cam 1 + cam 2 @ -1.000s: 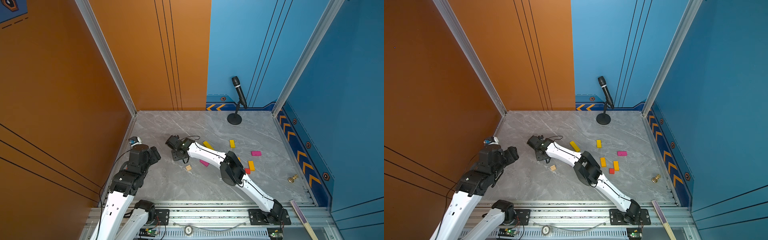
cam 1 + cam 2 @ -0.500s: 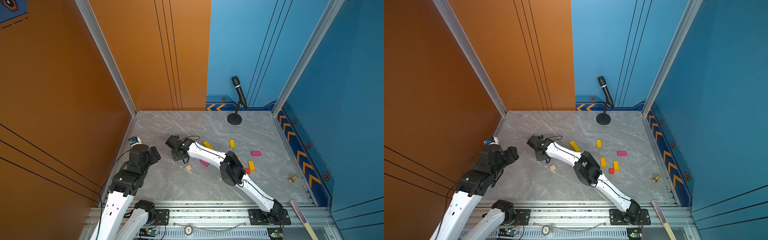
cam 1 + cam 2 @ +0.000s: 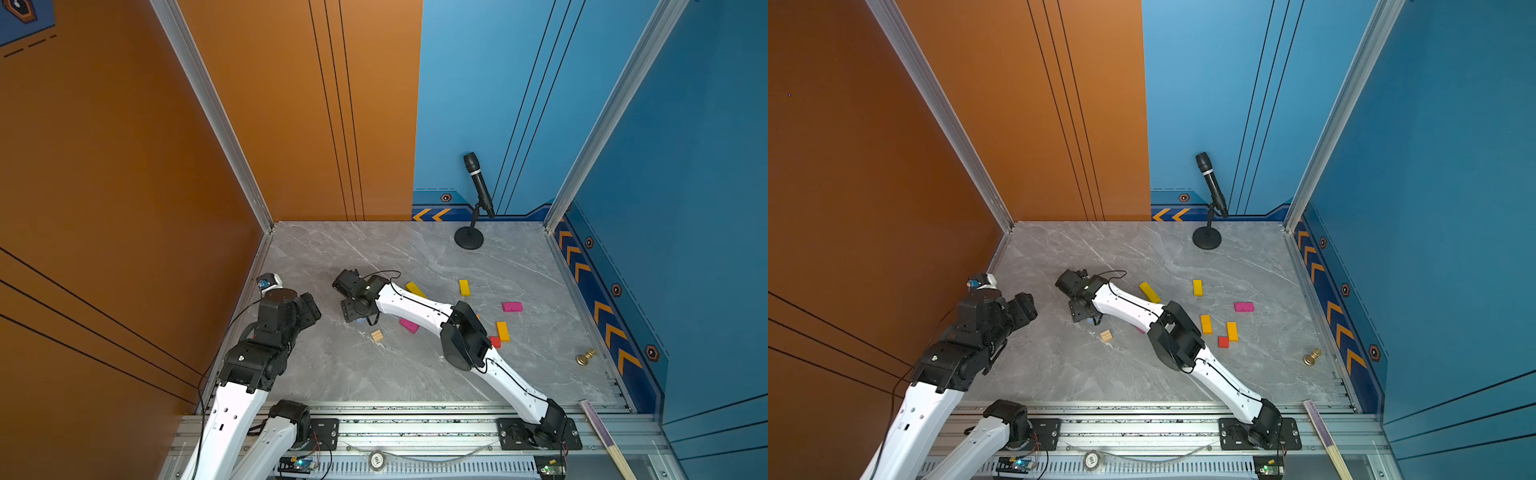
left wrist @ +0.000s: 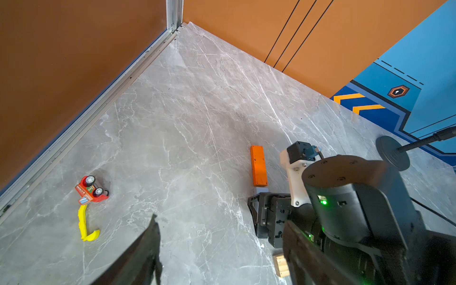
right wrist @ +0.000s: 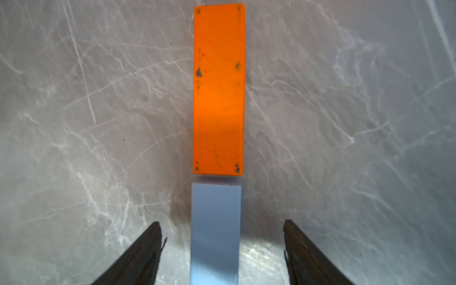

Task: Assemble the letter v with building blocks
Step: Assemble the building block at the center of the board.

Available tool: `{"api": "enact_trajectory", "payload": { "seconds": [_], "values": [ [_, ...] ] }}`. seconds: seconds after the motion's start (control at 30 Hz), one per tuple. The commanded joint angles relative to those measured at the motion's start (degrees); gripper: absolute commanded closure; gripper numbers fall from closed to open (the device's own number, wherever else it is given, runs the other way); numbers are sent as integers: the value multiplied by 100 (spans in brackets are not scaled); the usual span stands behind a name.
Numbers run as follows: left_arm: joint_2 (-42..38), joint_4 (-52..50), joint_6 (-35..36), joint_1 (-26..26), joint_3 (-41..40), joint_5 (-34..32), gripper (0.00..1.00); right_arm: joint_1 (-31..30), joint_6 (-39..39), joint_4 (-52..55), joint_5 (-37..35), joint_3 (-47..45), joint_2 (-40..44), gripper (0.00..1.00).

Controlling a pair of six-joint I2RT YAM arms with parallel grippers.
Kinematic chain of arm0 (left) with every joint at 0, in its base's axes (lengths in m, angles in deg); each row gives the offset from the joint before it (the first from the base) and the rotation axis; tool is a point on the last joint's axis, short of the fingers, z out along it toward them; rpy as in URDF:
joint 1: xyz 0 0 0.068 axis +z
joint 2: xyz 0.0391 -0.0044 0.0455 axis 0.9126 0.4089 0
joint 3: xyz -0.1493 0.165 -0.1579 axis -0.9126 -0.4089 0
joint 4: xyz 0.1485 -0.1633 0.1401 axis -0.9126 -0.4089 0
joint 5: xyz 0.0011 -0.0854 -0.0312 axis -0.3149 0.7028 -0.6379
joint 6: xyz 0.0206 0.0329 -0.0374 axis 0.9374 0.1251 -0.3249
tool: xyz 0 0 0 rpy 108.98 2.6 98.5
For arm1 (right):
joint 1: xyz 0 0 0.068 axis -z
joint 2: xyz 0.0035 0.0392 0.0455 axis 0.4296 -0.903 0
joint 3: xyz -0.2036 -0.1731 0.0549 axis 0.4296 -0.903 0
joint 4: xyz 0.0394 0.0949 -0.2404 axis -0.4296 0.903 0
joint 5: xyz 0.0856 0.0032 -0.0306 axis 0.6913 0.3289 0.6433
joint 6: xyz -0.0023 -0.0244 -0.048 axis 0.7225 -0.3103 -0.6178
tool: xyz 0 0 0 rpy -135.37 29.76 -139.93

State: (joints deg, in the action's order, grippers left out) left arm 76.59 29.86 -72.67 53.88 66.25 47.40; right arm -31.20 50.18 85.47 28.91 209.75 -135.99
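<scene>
right gripper (image 5: 222,222): jaws spread wide, gripping nothing, astride blue block (image 5: 216,234) | block's long axis straight ahead, end to end with orange block (image 5: 219,88) | left gripper (image 4: 222,224): spread wide, empty, farther off by tabletop (image 3: 353,374) left edge

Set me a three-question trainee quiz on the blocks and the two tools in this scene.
1. True or false: the right tool is clamped on the light blue block.
2. Which block lies end to end with the light blue block? A: orange block; B: green block; C: black block.
3. Fill in: the left tool stands open and holds ____.

Key
1. False: its jaws stand open on either side of the block, with a gap on each side.
2. A.
3. Nothing.
</scene>
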Motion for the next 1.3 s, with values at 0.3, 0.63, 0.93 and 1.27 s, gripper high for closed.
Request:
{"api": "enact_trajectory", "payload": {
  "seconds": [0.3, 0.63, 0.93, 1.27],
  "values": [
    [35, 6, -21, 74, -45, 159, 22, 84, -225, 11, 75, -110, 925, 0],
    [229, 2, -152, 15, -104, 899, 40, 241, -638, -428, 434, -2545, 3199, 19],
    [634, 6, -560, -561, -549, 1153, 46, 165, -846, -884, 858, -4792, 4246, 55],
    [1201, 65, -1028, -1134, -965, 1013, 47, 58, -923, -1301, 1368, -5173, 3793, 74]
  ]
}}
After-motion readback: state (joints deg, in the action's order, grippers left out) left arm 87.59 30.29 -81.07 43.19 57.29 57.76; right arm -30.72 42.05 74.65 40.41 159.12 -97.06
